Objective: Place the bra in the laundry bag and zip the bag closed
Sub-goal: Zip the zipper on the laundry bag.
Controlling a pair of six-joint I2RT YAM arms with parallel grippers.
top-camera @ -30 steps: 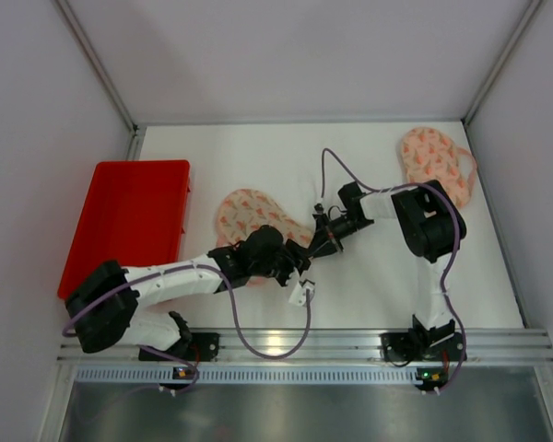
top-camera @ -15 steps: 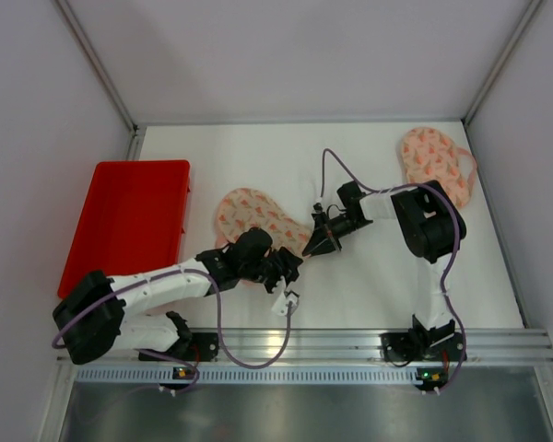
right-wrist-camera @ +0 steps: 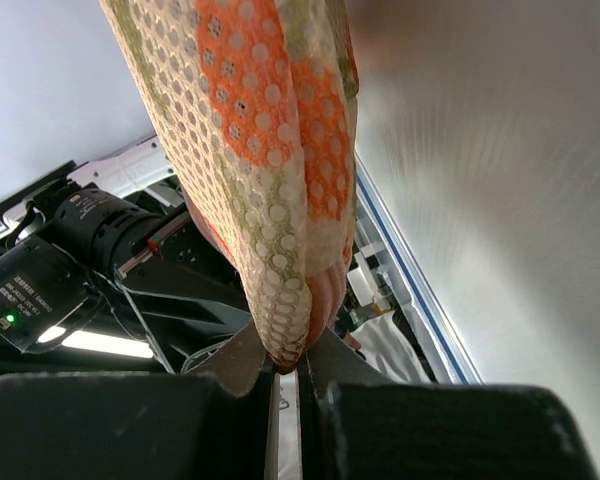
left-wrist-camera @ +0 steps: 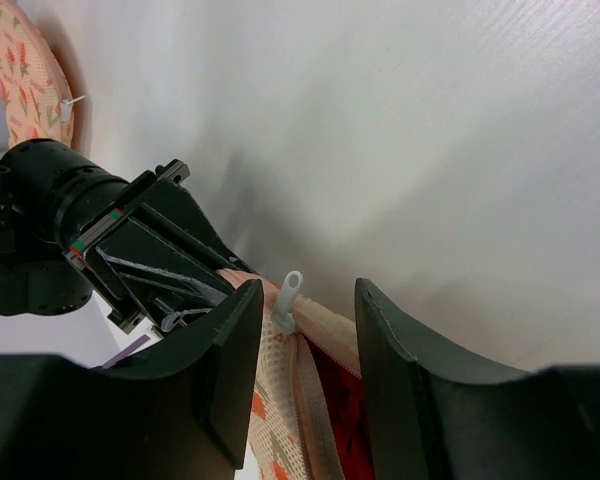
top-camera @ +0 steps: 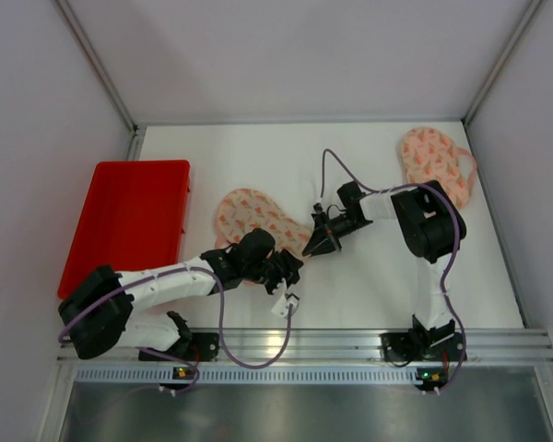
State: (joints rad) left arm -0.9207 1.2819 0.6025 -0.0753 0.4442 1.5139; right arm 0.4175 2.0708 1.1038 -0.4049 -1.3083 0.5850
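The peach mesh laundry bag [top-camera: 249,214] with an orange pattern lies at the table's middle. In the left wrist view its zipper [left-wrist-camera: 305,390] is partly open, and red fabric [left-wrist-camera: 342,405], apparently the bra, shows inside. The white zipper pull [left-wrist-camera: 289,298] stands up between the jaws of my left gripper [left-wrist-camera: 308,295], nearer the left finger. The left gripper [top-camera: 290,267] is open and grips nothing. My right gripper [top-camera: 315,244] is shut on the bag's right end, which it holds raised; the mesh [right-wrist-camera: 270,150] hangs pinched in the right gripper [right-wrist-camera: 288,365].
A red bin [top-camera: 129,221] stands at the left. A second patterned mesh piece [top-camera: 433,161] lies at the back right corner, also in the left wrist view [left-wrist-camera: 25,80]. White walls close in the table at the back and sides.
My left arm has drawn back toward the near left, and its dangling white tag moved with it. The right gripper has stayed in place, still holding the bag's end.
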